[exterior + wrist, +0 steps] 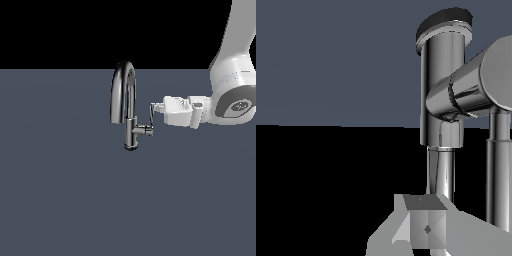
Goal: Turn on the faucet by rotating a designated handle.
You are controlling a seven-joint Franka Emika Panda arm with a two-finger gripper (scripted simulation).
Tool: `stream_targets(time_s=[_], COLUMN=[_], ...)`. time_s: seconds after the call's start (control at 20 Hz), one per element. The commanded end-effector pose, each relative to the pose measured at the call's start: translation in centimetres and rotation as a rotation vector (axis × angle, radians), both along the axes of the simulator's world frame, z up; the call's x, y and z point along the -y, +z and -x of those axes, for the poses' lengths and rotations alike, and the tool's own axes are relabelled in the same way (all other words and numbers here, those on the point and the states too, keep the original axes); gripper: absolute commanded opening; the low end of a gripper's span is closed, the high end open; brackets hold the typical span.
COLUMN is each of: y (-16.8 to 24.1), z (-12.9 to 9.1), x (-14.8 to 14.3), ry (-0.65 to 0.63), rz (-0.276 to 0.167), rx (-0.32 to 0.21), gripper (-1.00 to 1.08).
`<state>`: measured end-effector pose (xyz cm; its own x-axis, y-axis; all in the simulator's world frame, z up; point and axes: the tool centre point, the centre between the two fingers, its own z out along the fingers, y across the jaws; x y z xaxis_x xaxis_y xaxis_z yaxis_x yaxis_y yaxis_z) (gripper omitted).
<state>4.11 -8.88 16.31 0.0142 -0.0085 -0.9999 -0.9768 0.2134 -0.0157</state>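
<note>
The faucet (131,131) stands in the middle of the exterior view, a dark chrome tap with a tall arched spout (122,85). A short stub sticks out of its body toward the exterior view's right, and the thin handle (151,120) rises from the stub's end. My gripper (156,107) reaches in level from the exterior view's right, its tips at the handle's upper end. In the wrist view the faucet (442,90) body and stub loom close. There the handle (499,170) runs beside my gripper (426,227), not between the fingers. The fingers look shut on nothing.
The faucet stands on a flat dark grey-blue floor (65,200) that spreads all around it. My white arm (232,75) comes down from the upper right of the exterior view. No other objects show.
</note>
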Motion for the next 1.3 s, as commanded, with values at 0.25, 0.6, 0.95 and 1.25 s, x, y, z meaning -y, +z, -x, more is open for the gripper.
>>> stream_targets(time_s=[0.25,0.6,0.95,1.25], y=[-0.1,0.1,0.4,0.5], z=[0.3,2.3,4.4,6.0], x=[-0.1,-0.6,-1.1,-1.5], ry=[-0.005,-0.005,-0.006,-0.006], rz=[-0.005,-0.005,-0.006,-0.006], rx=[-0.004,-0.004,-0.003,-0.003], gripper=[-1.00,-1.00,-1.00,-1.00])
